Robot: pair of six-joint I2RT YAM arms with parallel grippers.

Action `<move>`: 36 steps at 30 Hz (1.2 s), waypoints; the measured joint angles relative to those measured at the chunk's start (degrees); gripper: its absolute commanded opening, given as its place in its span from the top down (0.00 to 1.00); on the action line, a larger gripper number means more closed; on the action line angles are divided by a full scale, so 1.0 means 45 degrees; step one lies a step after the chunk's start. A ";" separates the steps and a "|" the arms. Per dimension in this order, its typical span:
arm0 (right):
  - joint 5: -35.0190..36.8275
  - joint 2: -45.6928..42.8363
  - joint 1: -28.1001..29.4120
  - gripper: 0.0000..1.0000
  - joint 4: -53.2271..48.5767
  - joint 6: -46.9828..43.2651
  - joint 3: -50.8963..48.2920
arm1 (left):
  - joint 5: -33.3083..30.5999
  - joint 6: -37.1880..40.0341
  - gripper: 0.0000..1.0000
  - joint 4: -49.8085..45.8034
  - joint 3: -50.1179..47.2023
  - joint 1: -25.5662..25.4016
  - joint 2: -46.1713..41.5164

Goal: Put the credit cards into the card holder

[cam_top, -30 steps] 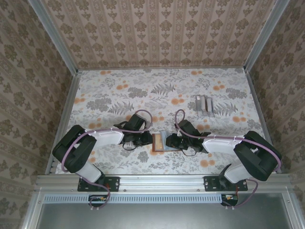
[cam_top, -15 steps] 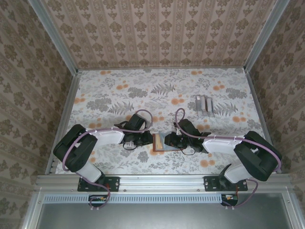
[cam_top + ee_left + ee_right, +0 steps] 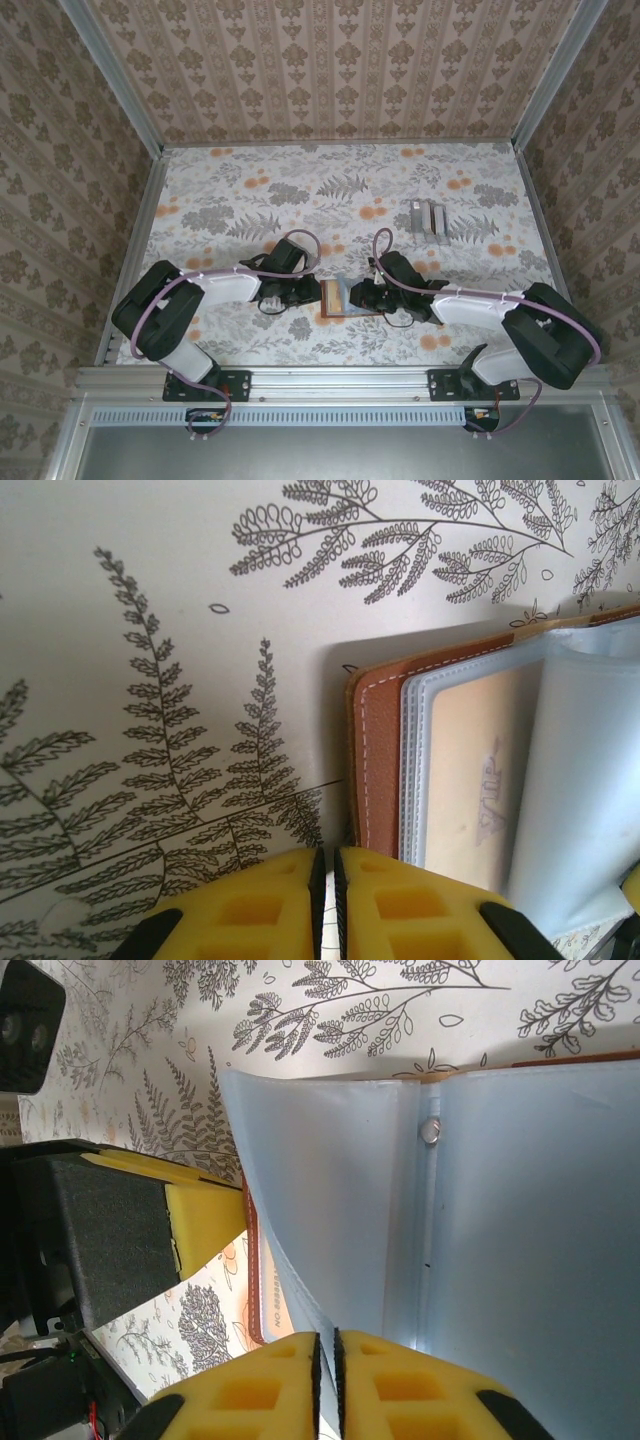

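1. The left end effector (image 3: 325, 858) sits low over the desk (image 3: 300, 200) with its yellow pads together and nothing visible between them. Its tip is right at the left edge of the card holder (image 3: 376, 770). Whether it presses on the leather, I cannot tell.
2. The card holder lies open on the desk between the two end effectors, close to the near rail (image 3: 340, 378). One clear pocket shows a beige insert (image 3: 470, 780).
3. The right end effector (image 3: 325, 1338) has its pads clamped on the corner of a pale-blue sheet (image 3: 320, 1190), which is lifted off the holder beside a snap stud (image 3: 430, 1130). I cannot tell whether this sheet is a credit card or a pocket leaf.
4. Judged step: working a card into a pocket, or opening a pocket, while the other arm steadies the holder.
5. The next move probably calls for a shallow slide of the sheet along the pocket mouth, with the holder kept from skidding.
6. Room is tight at the holder, where the two end effectors nearly face each other. Beyond it the desk lies open.
7. A clear tray (image 3: 428, 217) stands well apart at the far right, its contents too small to read. The back wall (image 3: 340, 70) closes the far edge.
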 measured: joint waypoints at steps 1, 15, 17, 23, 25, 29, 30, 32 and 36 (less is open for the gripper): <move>-0.0005 0.0000 -0.0019 0.90 0.0000 -0.0010 0.0000 | 0.0000 0.0010 0.85 -0.0005 0.0005 0.0000 0.0000; 0.0117 -0.0952 -0.0199 1.00 -0.0855 -0.0204 -0.0058 | 0.0029 0.0209 0.84 -0.0335 0.0170 -0.0010 -0.0024; 0.0350 -0.1209 -0.0228 1.00 -0.1404 -0.0287 -0.0058 | 0.0024 0.0282 0.85 -0.0481 0.0219 -0.0034 -0.0073; 0.0899 -0.1676 -0.0257 0.97 -0.2676 -0.0369 -0.0068 | 0.0024 0.0384 0.84 -0.0495 0.0559 -0.0107 -0.0146; 0.1001 -0.1807 -0.0257 0.95 -0.2880 -0.0374 -0.0141 | 0.0024 0.0384 0.84 -0.0481 0.0646 -0.0107 -0.0146; 0.1025 -0.1889 -0.0257 0.91 -0.2977 -0.0379 -0.0199 | 0.0034 0.0384 0.84 -0.0403 0.0670 -0.0131 -0.0146; 0.1025 -0.1889 -0.0257 0.89 -0.2977 -0.0379 -0.0199 | 0.0034 0.0384 0.85 -0.0374 0.0670 -0.0160 -0.0146; 0.1015 -0.1841 -0.0257 0.88 -0.2953 -0.0384 -0.0199 | 0.0073 0.0384 0.85 -0.0369 0.0675 -0.0189 -0.0141; 0.0952 -0.1331 -0.0257 0.84 -0.2599 -0.0369 -0.0199 | 0.0087 0.0374 0.84 -0.0223 0.0675 -0.0214 -0.0121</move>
